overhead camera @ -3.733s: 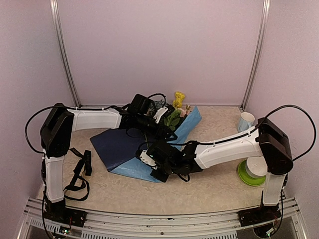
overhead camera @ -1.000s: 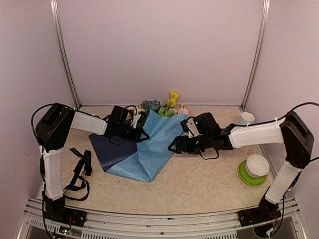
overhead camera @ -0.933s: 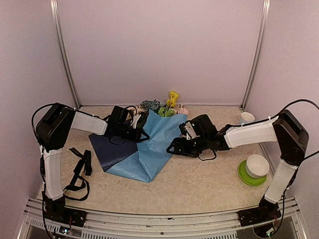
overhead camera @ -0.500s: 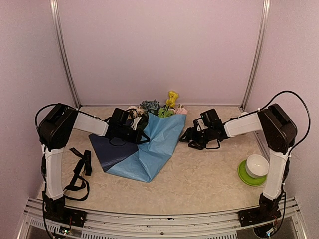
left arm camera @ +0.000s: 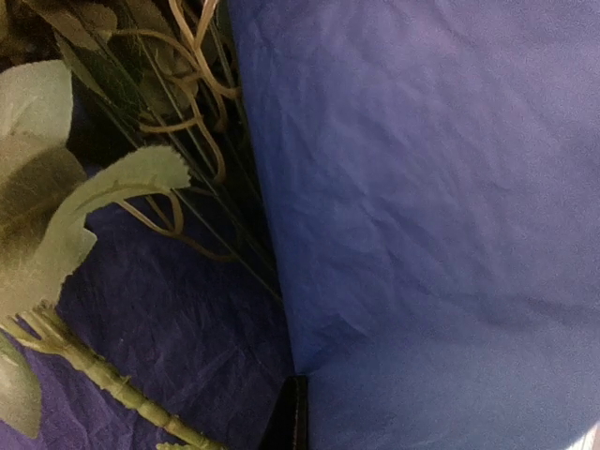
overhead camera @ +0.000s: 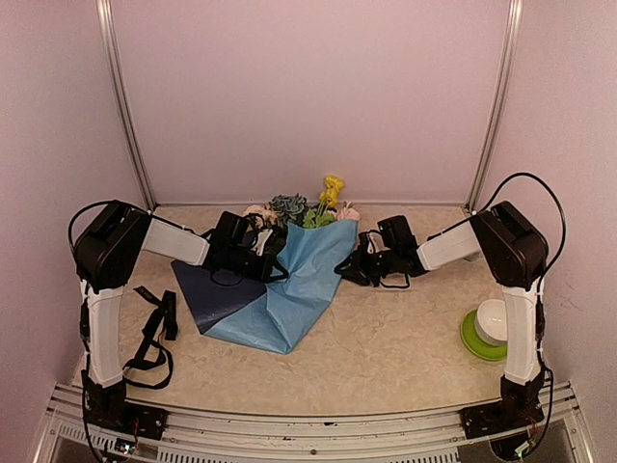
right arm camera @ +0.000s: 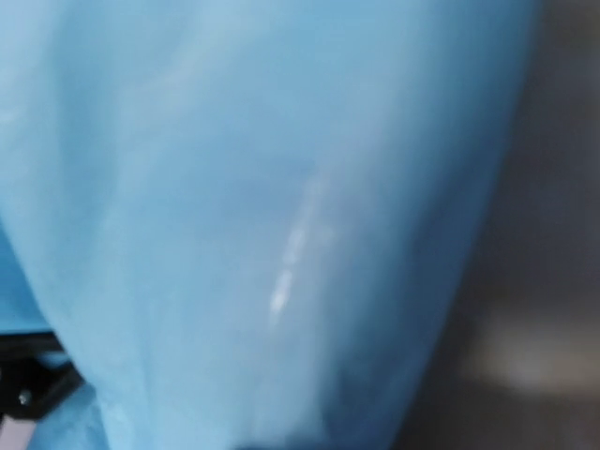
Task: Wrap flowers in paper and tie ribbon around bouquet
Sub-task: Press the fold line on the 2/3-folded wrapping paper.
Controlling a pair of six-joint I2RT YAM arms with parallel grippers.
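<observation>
**A:** Watching the right claw (overhead camera: 349,266) worries me. It sits at the right edge of the paper (overhead camera: 289,289), its camera shows mostly blurred light blue, and I cannot tell whether it grips anything.

**B:** And the left claw (overhead camera: 274,262)?

**A:** Clenched on the paper flap folded over the stems. The flowers (overhead camera: 288,204) lie inside, blooms poking out toward the back of the desk (overhead camera: 405,328).

**B:** So what fails?

**A:** If the right one catches only a wrinkle, the thin sheet probably slips or tears under a pull, and the cone falls open. Tugging against the left pinch could also drag stems out.

**B:** The ribbon (overhead camera: 170,316)?

**A:** Loose near the left arm's base, apart from the paper.
</observation>
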